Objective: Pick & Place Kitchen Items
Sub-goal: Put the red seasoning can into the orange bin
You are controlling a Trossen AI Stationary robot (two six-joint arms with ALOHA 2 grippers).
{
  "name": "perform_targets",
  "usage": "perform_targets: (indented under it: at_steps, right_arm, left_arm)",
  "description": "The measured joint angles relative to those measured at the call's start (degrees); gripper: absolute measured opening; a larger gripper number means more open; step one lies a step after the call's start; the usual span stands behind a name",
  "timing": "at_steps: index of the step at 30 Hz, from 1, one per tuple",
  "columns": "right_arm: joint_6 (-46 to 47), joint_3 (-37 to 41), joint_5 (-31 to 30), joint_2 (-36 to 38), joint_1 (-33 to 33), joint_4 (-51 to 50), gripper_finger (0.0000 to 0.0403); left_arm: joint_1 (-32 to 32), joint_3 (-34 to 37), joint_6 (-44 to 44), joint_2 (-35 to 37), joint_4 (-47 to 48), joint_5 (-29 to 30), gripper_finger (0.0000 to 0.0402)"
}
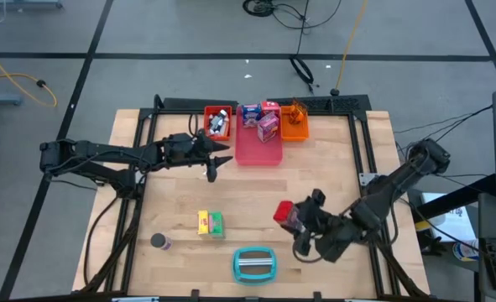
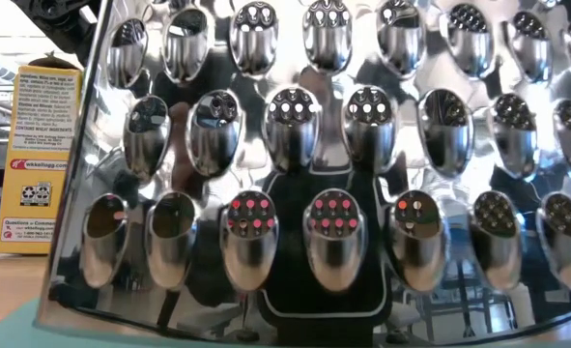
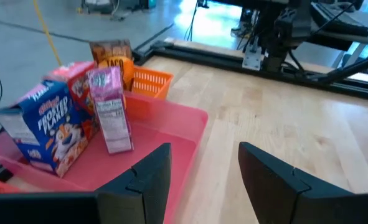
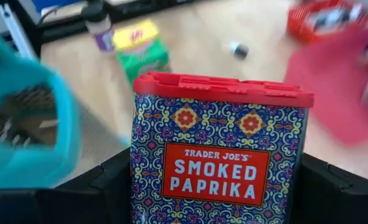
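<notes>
- One tin of smoked paprika [image 4: 218,149] sits clamped between the fingers of my right gripper [image 1: 291,220], upright, red lid on top, near the front right of the table [image 1: 331,180].
- Several boxes already stand in the pink tray [image 1: 260,153] at the far edge: a cereal box [image 3: 47,127] and a purple packet [image 3: 111,112] among them; the orange basket [image 1: 295,126] sits just beside it, the red tray [image 1: 218,122] on its other side.
- My left gripper [image 3: 199,177] hovers at the near rim of that pink tray, fingers apart, holding nothing.
- To do this step well, I judge I should carry the tin level and high over the tray rim, then lower it into bare pink floor clear of the boxes and of the left arm before letting go.
- Left on the wood: a yellow box [image 1: 204,221] touching a green box [image 1: 217,223], a small bottle [image 1: 159,242], and the teal grater [image 1: 254,263], which fills the low view.
- Grey floor with cables lies beyond the table.
</notes>
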State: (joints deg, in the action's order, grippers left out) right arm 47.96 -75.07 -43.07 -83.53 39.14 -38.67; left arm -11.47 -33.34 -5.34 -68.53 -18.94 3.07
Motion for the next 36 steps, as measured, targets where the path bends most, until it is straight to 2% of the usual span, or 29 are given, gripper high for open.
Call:
perform_targets:
  at_steps: [7, 15, 24, 27, 36]
  right_arm:
    - [-18.0, 0.0, -0.5, 2.2, -6.9, 7.4, 0.0284]
    - [-35.0, 0.0, -0.5, 3.3, -13.3, 14.9, 0.0285]
    - [-45.5, 0.0, -0.2, 3.2, -19.8, 18.6, 0.0285]
    - [-48.5, 0.0, 0.0, 3.3, -22.2, 21.2, 0.0286]
    - [-53.8, 0.0, 21.2, 3.2, -30.5, 31.3, 0.0286]
  left_arm:
    - [0.0, 0.0, 0.6, 0.0, -6.0, 0.3, 0.0186]
    - [0.1, 0.0, -2.4, 0.0, -13.0, -1.5, 0.0186]
    - [1.5, 0.0, -5.2, 0.0, -22.6, -3.2, 0.0189]
    - [2.7, 0.0, -5.1, 0.0, -23.8, -4.3, 0.0210]
    - [6.6, 0.0, -1.2, -0.5, -25.3, -5.1, 0.0333]
